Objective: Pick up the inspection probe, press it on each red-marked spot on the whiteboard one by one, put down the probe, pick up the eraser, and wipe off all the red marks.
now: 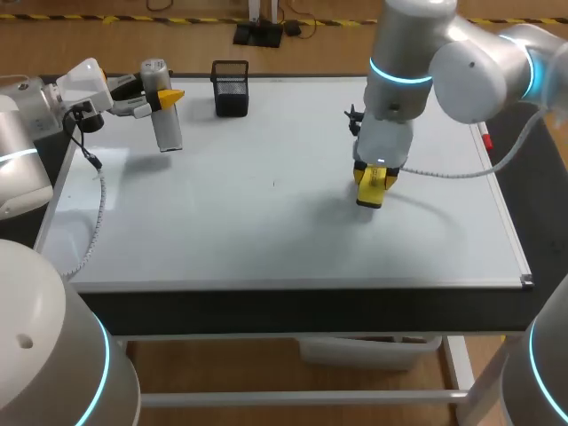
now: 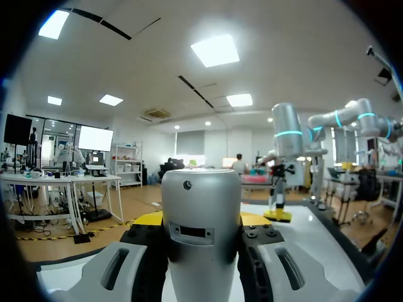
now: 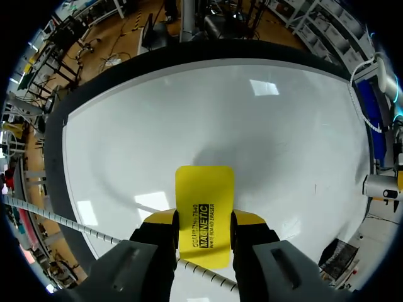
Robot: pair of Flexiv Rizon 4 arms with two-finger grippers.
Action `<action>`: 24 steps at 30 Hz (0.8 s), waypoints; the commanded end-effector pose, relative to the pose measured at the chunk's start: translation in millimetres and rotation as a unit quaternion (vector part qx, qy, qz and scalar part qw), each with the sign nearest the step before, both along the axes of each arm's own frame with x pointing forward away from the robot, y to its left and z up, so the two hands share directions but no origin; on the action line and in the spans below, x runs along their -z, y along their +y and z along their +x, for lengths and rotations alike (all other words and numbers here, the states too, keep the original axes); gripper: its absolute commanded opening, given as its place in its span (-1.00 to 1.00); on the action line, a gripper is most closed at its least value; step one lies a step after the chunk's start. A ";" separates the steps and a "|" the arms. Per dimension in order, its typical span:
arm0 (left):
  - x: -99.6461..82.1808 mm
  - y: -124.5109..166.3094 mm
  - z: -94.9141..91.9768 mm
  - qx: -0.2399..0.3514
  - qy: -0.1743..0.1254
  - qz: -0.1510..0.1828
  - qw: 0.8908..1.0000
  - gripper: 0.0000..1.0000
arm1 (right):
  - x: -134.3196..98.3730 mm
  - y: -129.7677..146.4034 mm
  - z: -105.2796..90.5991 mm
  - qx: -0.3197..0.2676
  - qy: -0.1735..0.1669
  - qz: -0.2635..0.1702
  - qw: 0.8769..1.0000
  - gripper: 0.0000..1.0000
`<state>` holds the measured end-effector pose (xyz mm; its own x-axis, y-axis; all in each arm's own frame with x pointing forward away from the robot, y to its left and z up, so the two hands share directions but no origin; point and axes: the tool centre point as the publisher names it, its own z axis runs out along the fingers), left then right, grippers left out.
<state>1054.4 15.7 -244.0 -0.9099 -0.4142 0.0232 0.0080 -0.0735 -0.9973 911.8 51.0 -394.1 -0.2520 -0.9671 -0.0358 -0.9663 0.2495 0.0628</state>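
Black mesh cup (image 1: 231, 89) near probe (image 1: 167, 129), apparently apart

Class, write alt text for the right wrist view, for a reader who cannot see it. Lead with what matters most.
The right pincer grips a yellow eraser from both sides, holding it out over a whiteboard. The part of the board in view shows one small reddish mark.
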 end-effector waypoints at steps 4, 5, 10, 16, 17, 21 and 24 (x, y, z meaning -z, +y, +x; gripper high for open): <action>-0.5 -0.5 0.3 -0.001 -0.001 0.000 1.000 -1.00 | -1.0 -1.0 0.1 -0.001 -0.001 -0.001 1.000 -1.00; -0.5 -0.5 0.3 -0.001 -0.001 0.000 1.000 -1.00 | -1.0 -1.0 0.1 -0.001 -0.001 -0.001 1.000 -1.00; -0.5 -0.5 0.3 -0.001 -0.001 0.000 1.000 -1.00 | -8.2 0.6 19.5 -0.021 -0.009 -0.019 1.000 -1.00; -0.5 -0.5 0.3 -0.001 -0.001 0.000 1.000 -1.00 | -6.7 6.9 58.3 -0.058 -0.002 -0.030 0.998 -1.00; -0.5 -0.5 0.3 -0.001 -0.001 0.000 1.000 -1.00 | -6.6 7.0 64.8 -0.058 0.000 -0.023 0.998 -1.00; -0.5 -0.5 0.3 -0.001 -0.001 0.000 1.000 -1.00 | -8.4 7.6 87.5 -0.067 -0.001 -0.032 0.997 -1.00; -0.5 -0.5 0.3 -0.001 -0.001 0.000 1.000 -1.00 | -10.4 5.7 106.6 -0.070 -0.003 -0.034 0.997 -1.00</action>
